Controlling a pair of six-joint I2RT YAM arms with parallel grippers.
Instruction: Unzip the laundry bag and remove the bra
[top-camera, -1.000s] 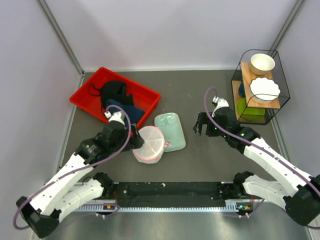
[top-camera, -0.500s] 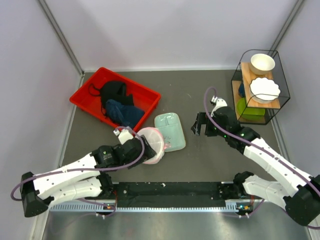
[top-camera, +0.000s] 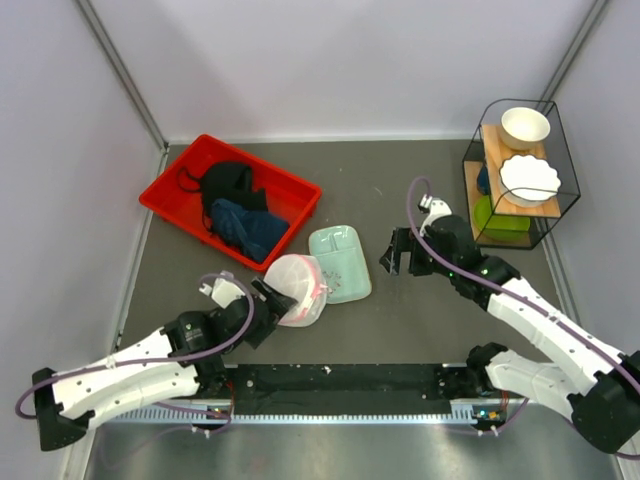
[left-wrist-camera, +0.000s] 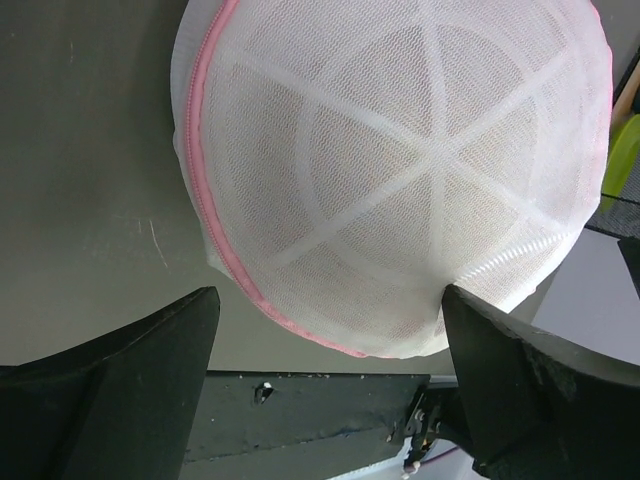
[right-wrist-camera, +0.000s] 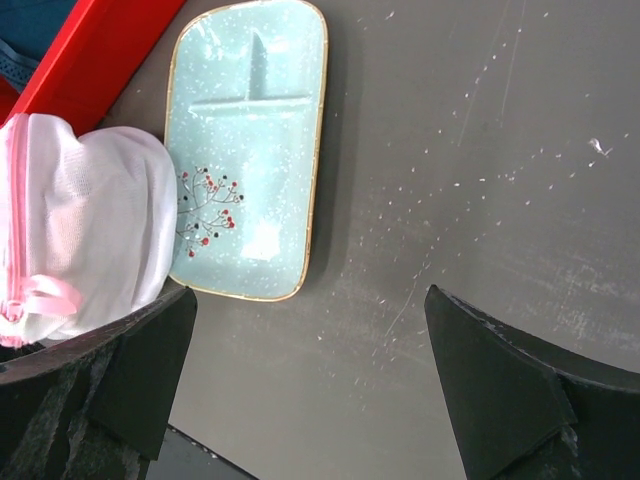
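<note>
Left arm lies low along the near strip of the counter (top-camera: 420, 320). My left gripper (left-wrist-camera: 330, 295) is released, jaws spread wide. The laundry bag (left-wrist-camera: 400, 170) is right in front of it, tipped up on edge, its round mesh face with white spoke seams turned toward my left wrist camera. The bag's lower rim dips between my fingers (left-wrist-camera: 520, 390). The right fingertip touches that rim; the left one stands apart from it. Pink trim (left-wrist-camera: 200, 190) runs down the bag's left edge. A peach tint shows behind the mesh, but I cannot make out the bra as a shape.

Next out, the bag's far side overlaps the near left corner of the mint tray (right-wrist-camera: 250, 110), which lies flat on the counter. The tray has a raised divider and a small print of a branch with red berries.

My right gripper (right-wrist-camera: 310, 295) is also released, jaws wide and holding nothing. It hangs over bare counter just right of the tray, apart from the bag.

Farther back on the left is a red bin (top-camera: 262, 162), near the tray's far corner. A black garment (top-camera: 228, 182) lies in its far part and a dark blue cloth (top-camera: 248, 228) in its near part.

At the far right stands a wire rack (top-camera: 490, 140). It holds a white bowl (top-camera: 525, 127) on top, a scalloped white dish (top-camera: 529, 180) below it, and something green (top-camera: 497, 218) lowest.
</note>
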